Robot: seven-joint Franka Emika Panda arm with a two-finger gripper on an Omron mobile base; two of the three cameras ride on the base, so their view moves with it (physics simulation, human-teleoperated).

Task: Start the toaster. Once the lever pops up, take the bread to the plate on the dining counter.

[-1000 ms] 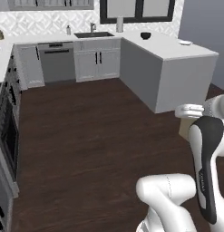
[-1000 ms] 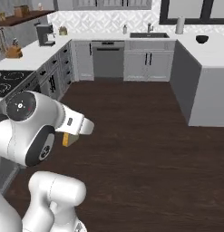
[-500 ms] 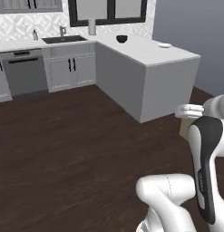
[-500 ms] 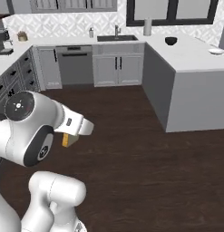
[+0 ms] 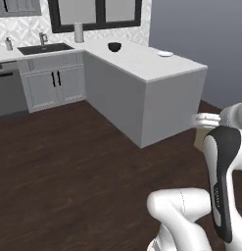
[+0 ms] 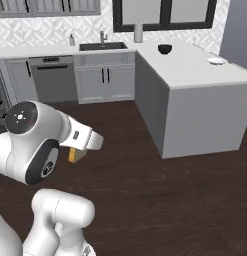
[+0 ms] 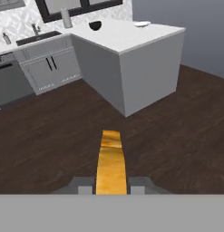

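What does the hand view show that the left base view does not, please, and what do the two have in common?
Hand view alone: the bread seen edge-on, clamped between the gripper fingers, pointing out over the dark floor.

Left base view alone: the robot's white arm with its dark joint rising at the lower right.

Both: the dining counter ahead, the white plate near its far end, a black bowl further back on the counter, and the sink under the window.
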